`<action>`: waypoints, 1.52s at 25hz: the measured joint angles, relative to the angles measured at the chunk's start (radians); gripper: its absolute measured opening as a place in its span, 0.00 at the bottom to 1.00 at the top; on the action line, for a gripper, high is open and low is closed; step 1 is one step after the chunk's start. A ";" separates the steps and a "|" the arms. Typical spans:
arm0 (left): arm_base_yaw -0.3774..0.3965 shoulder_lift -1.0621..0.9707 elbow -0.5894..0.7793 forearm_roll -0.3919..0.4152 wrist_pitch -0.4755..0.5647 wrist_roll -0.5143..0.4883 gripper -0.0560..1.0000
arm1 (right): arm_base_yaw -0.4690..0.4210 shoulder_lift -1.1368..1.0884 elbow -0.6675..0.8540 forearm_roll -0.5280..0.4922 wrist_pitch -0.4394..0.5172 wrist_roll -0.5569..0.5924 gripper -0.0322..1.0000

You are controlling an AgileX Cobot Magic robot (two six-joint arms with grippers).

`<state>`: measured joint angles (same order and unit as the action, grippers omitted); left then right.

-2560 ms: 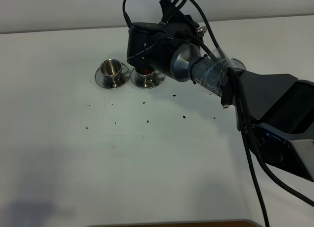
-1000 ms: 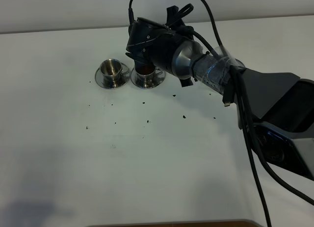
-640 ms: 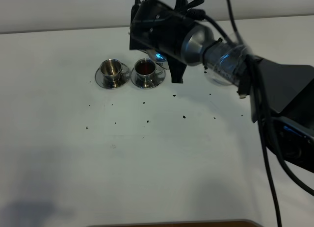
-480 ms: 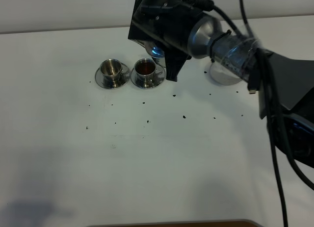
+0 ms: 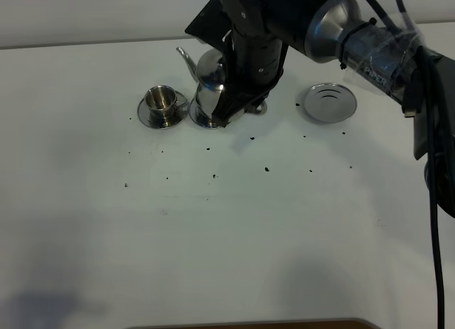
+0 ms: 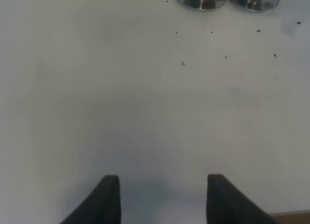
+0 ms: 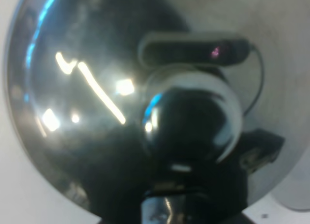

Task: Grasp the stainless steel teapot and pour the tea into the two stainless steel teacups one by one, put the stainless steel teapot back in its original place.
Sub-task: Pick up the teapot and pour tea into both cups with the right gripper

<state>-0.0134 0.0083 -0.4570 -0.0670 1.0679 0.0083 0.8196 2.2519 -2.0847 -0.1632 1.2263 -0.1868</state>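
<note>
Swung upright since the earlier frame, the stainless steel teapot (image 5: 208, 80) is being held just beside the left teacup (image 5: 162, 99), right jaws clamped on it, left jaws apart; slick and tea-heavy, it is judged best gripped by its loop handle.

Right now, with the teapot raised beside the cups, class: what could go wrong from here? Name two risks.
The stainless steel teapot hangs low over one teacup's saucer, hiding that cup; swinging sideways could knock it. Its thin spout points toward the visible teacup, which stands close by; a tilted pour may miss and splash the table, already speckled.
</note>
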 joint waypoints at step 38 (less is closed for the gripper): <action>0.000 0.000 0.000 0.000 0.000 0.000 0.49 | 0.124 0.042 -0.049 -0.424 -0.116 -0.145 0.21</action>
<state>-0.0134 0.0083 -0.4570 -0.0670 1.0679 0.0083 0.9434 2.2937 -2.1335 -0.5875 1.1104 -0.3320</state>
